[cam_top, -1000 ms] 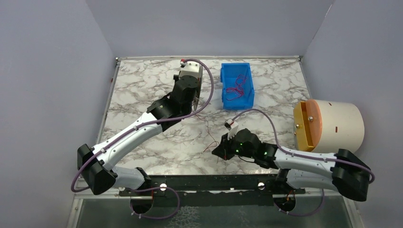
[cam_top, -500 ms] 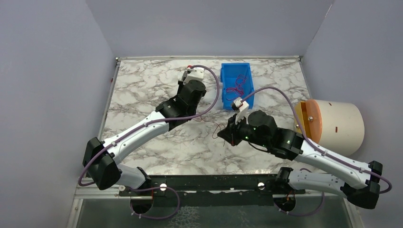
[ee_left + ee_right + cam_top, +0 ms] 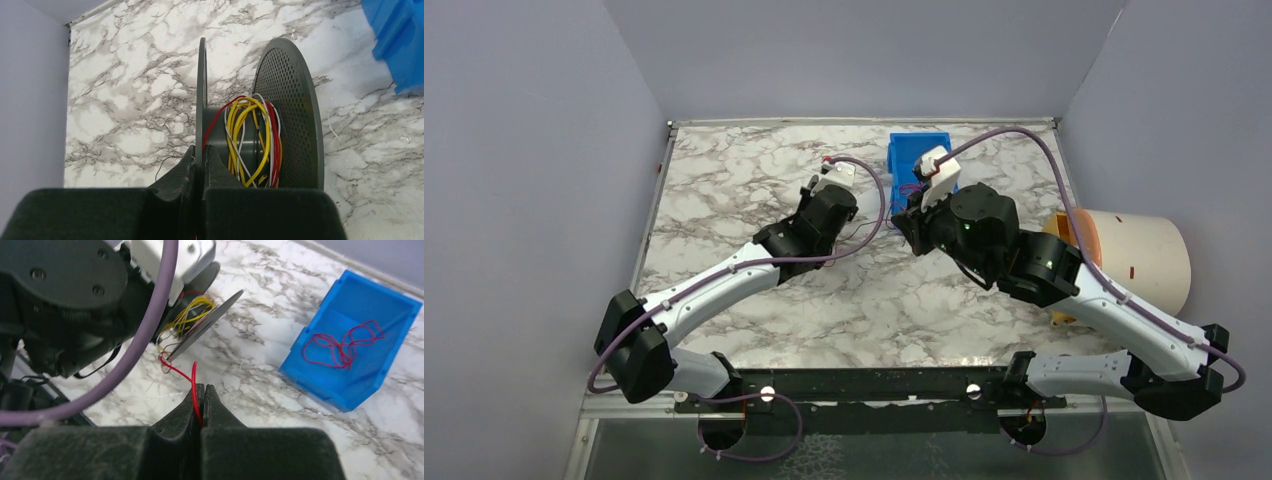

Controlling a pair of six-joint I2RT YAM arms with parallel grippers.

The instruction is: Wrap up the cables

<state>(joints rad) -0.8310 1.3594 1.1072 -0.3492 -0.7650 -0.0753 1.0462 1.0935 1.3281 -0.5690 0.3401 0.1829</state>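
In the left wrist view my left gripper (image 3: pixel 201 150) is shut on the thin left flange of a dark grey spool (image 3: pixel 290 115). Yellow, red and white cables (image 3: pixel 250 135) are wound on the spool's core. My right gripper (image 3: pixel 200 388) is shut on a thin red cable (image 3: pixel 193 374), which runs up and left towards the spool (image 3: pixel 207 322). In the top view the right gripper (image 3: pixel 904 222) hangs just right of the left wrist, close to the blue bin (image 3: pixel 919 150). More red cables (image 3: pixel 345 342) lie loose in that bin (image 3: pixel 325 375).
A cream drum with an orange face (image 3: pixel 1124 262) lies on its side at the table's right edge. Both arms' lilac hoses (image 3: pixel 1014 135) arch above the wrists. Grey walls enclose the marble table (image 3: pixel 724 170) on three sides.
My right arm has swung from the table's front up towards the blue bin, pulling the red cable with it. The left arm with the spool has shifted slightly nearer and lower.
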